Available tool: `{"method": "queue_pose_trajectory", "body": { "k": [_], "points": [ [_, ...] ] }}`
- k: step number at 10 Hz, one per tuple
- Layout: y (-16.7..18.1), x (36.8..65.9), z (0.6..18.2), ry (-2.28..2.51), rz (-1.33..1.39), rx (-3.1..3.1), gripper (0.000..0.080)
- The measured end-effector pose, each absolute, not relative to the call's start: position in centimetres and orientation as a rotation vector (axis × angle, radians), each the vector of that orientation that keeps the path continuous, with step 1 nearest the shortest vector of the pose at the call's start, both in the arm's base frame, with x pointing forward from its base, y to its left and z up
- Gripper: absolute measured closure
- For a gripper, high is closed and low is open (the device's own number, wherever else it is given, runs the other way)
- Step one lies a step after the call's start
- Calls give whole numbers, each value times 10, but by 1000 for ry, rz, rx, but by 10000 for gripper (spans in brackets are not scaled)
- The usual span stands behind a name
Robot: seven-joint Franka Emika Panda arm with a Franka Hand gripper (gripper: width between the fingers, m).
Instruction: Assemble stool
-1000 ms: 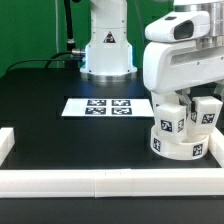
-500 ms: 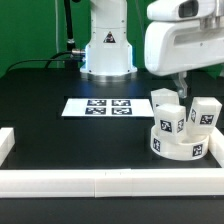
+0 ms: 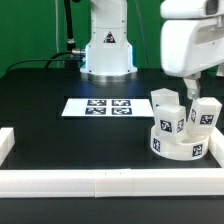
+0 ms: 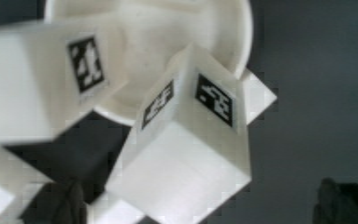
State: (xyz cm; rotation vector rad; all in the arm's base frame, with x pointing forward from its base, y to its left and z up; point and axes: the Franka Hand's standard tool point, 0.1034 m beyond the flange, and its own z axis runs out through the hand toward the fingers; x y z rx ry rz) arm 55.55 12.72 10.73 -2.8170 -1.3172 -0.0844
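Observation:
The stool's round white seat (image 3: 181, 147) lies flat at the exterior view's right front. Three white tagged legs stand upright on it: one at the back (image 3: 163, 100), one at the front (image 3: 170, 121), one on the right (image 3: 206, 113). My gripper (image 3: 190, 90) hangs just above the legs and holds nothing. In the wrist view the seat (image 4: 220, 30) and two legs (image 4: 194, 150) (image 4: 43, 75) fill the picture. My dark fingers (image 4: 345, 203) stand wide apart at the picture's edge, with the gripper (image 4: 197, 207) open over a leg.
The marker board (image 3: 98, 106) lies flat mid-table. A long white border bar (image 3: 100, 181) runs along the front and another (image 3: 7, 142) on the exterior view's left. The robot base (image 3: 107, 50) stands at the back.
The arm has risen and shifted toward the exterior view's right, away from the legs. The seat and the three legs have stayed in place.

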Motion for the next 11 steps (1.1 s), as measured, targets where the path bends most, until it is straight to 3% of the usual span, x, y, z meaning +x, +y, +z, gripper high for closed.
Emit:
{"method": "queue_pose_trajectory", "body": {
  "k": [11],
  "points": [
    [138,560,108,-2638,-18,-1769,150]
  ]
}}
